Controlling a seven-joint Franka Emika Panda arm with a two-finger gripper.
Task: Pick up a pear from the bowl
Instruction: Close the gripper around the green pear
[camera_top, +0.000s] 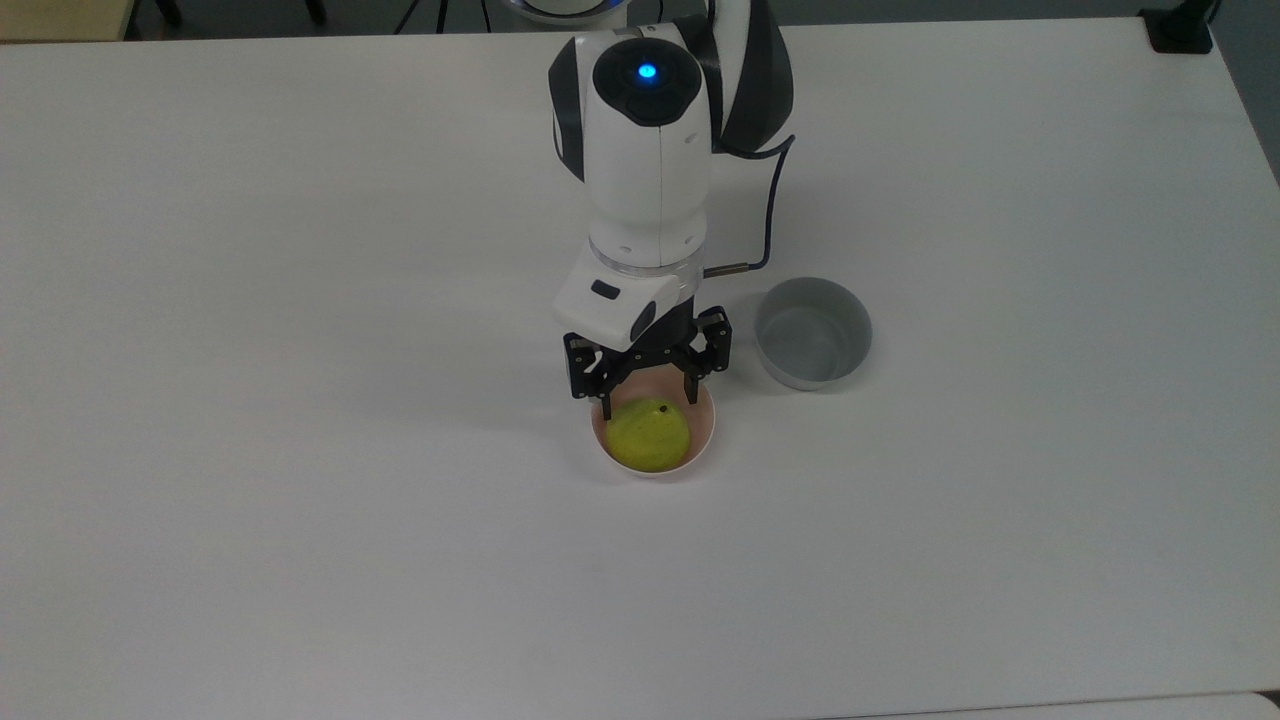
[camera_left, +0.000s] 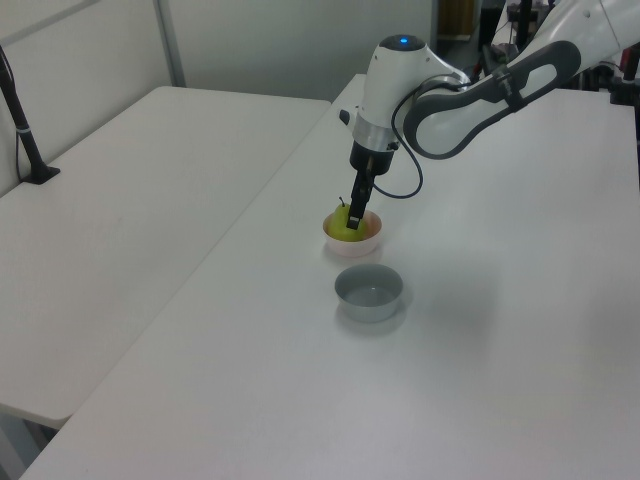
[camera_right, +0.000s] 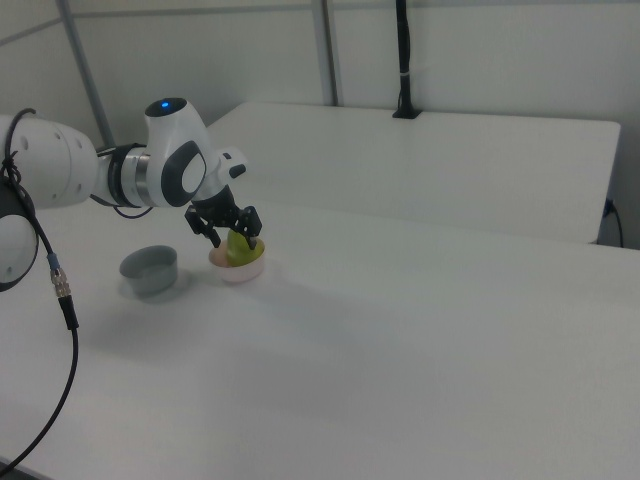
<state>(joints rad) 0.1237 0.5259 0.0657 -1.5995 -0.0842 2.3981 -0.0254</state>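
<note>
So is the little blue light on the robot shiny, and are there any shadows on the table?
Top view: the blue light glows bright on the arm; a faint grey shadow lies on the table beside the pink bowl. Left view: soft shadow by the grey bowl.

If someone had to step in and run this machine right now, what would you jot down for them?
Gripper: open, lowered at the pink bowl, one finger on either side of the pear's top in the top view. Not closed on anything.
Pear: sitting in the pink bowl, stem up.
Grey bowl: nothing in it, to the top view's right of the pink bowl, apart from it.
Done: the approach to the pear.
Left: close on the pear and lift it out of the bowl.
</note>
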